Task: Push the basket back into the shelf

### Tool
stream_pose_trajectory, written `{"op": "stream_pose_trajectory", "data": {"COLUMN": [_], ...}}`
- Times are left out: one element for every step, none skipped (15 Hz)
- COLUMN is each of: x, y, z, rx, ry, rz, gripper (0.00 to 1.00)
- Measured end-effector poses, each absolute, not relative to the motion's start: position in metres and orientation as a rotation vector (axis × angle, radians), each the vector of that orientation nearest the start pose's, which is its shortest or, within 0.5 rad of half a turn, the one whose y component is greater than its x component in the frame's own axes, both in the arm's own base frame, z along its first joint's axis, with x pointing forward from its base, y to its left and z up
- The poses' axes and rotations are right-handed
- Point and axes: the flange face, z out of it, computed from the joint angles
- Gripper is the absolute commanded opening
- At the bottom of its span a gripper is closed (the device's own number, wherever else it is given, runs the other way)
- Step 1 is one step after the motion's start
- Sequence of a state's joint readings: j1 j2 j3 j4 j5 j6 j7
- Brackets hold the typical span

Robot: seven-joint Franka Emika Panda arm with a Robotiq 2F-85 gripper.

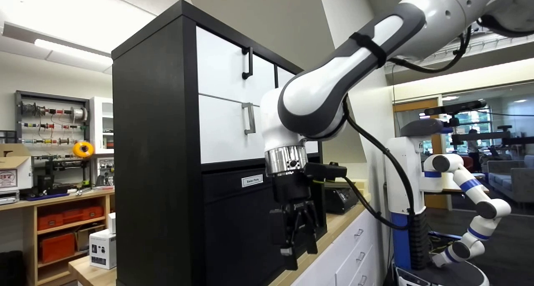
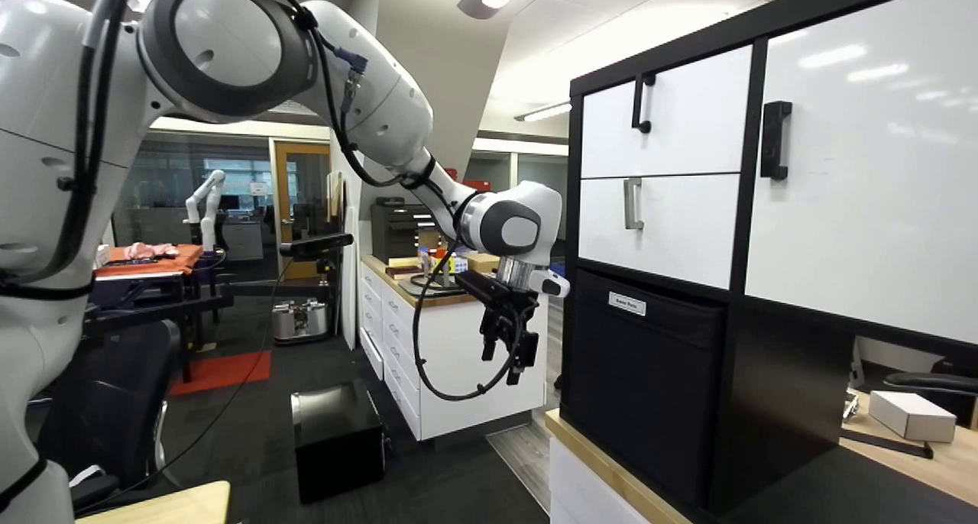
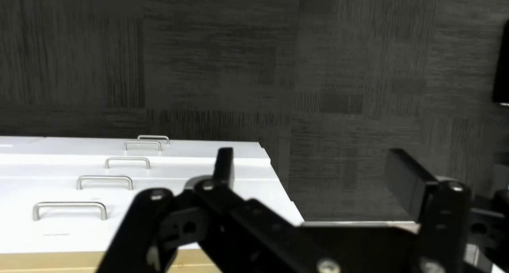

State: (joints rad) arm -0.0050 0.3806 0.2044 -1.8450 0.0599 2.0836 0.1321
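In an exterior view your shelf (image 1: 148,152) is the tall black thing left of centre, and the basket (image 1: 240,232) sits inside its lower part, bottom middle of the frame, right below the white drawer fronts (image 1: 223,127). You can spot it by the small white label (image 1: 252,180) near its top edge. In both exterior views its front looks roughly level with the shelf's black edges around it, but honestly you can't tell from these whether it's all the way in.

Your claw (image 3: 313,165) is wide, btw. In the wrist view the two fingers (image 3: 407,183) stand well apart, one near the middle and one toward the right, and you're looking at dark carpet (image 3: 218,58) through the gap. Lower left there you also get some white drawers (image 3: 175,171) with silver handles (image 3: 69,204), plus a strip of light wood (image 3: 47,260) along the bottom edge.

In an exterior view the arm (image 2: 382,88) reaches across from the left, and your claw hangs around the middle of the frame with its fingers pointing down. It's near the basket, which is off to its right, but there's a clear gap between the two. The desk (image 2: 603,465) with the shelf on it shows at the bottom, right of centre, and a small white box (image 2: 913,415) is over at the lower right.
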Motion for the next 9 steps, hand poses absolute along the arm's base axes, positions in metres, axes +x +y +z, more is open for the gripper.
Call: {"op": "stream_pose_trajectory", "data": {"x": [0.604,0.598,0.592,0.587,0.581,0.576,0.57,0.566,0.563], "y": [0.115,0.111,0.107,0.104,0.101,0.098,0.095,0.093,0.091], "z": [0.32,0.326,0.331,0.336,0.34,0.344,0.346,0.349,0.35], "rx": [-3.038,-3.046,-3.053,-3.059,-3.064,-3.068,-3.072,-3.074,-3.076], "ry": [-0.035,-0.03,-0.024,-0.017,-0.012,-0.006,0.002,0.006,0.009], "rz": [0.27,0.297,0.312,0.323,0.328,0.329,0.33,0.329,0.329], "gripper": [1.0,1.0,1.0,1.0,1.0,1.0,1.0,1.0,1.0]}}
